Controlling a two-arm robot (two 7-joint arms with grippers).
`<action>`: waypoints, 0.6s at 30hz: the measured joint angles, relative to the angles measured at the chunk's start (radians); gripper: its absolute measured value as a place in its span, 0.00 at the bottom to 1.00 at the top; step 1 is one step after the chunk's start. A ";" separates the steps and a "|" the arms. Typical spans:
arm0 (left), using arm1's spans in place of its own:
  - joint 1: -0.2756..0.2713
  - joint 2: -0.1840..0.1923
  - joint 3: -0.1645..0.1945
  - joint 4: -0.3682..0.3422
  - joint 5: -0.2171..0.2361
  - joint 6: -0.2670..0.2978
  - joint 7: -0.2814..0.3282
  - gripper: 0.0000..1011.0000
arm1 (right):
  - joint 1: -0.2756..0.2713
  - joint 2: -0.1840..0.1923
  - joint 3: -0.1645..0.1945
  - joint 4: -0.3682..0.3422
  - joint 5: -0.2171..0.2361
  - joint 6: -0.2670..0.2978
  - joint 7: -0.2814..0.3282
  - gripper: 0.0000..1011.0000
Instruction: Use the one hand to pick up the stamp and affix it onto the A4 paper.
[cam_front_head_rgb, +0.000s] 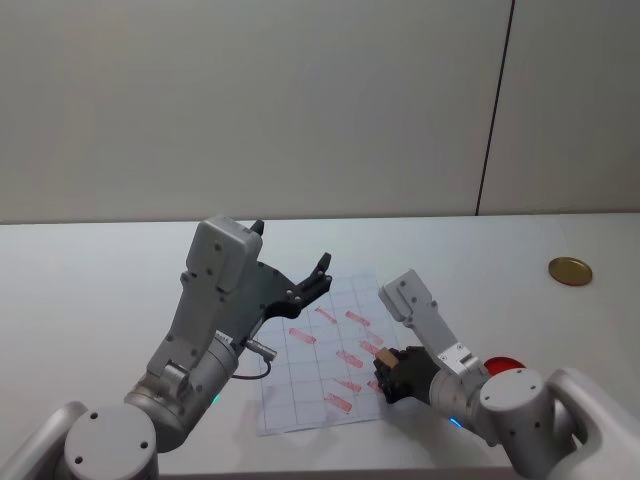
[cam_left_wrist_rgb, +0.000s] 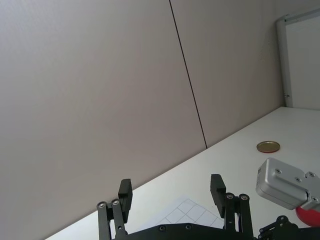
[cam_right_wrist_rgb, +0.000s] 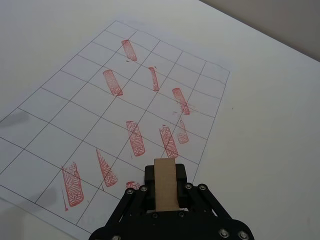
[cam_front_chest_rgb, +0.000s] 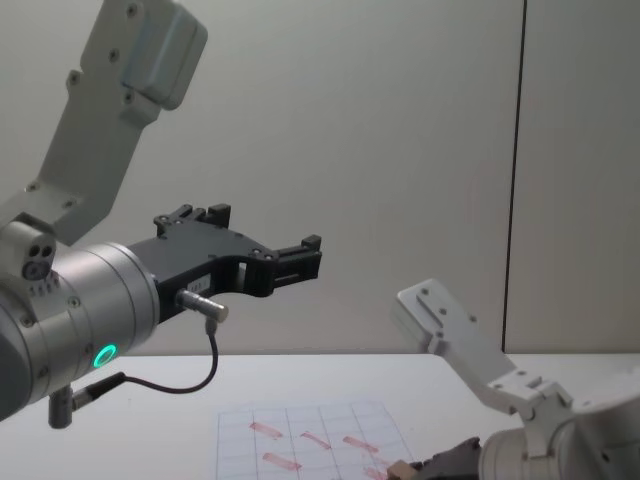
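**Stamp clamped in the right gripper over the paper's right side**

Stamp, a small tan wooden block, sits squarely between the two black fingers of the right gripper, which is clenched on its two sides. One flat wooden face is turned toward the wrist camera, and the block's far end sticks out a little past the fingertips. From the head view the stamp and the gripper are at the right side of the A4 paper, toward its near end, among the reddish marks printed in the grid. Whether the stamp's end touches the sheet cannot be told.

The paper lies flat on the white table in front of the robot. The left gripper is raised well above the paper's left side with its fingers spread apart and nothing between them. A brass-coloured disc lies far off to the right on the table.
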 joint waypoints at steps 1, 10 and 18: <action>0.000 0.000 0.000 0.000 0.000 0.000 0.000 0.98 | 0.001 -0.001 0.001 0.006 0.001 -0.003 0.000 0.22; 0.000 0.000 0.000 0.000 0.000 0.000 0.000 0.98 | 0.016 -0.008 0.009 0.054 0.027 -0.029 0.005 0.22; 0.000 0.000 0.000 0.000 0.000 0.000 0.000 0.98 | 0.030 -0.015 0.015 0.091 0.044 -0.036 0.012 0.22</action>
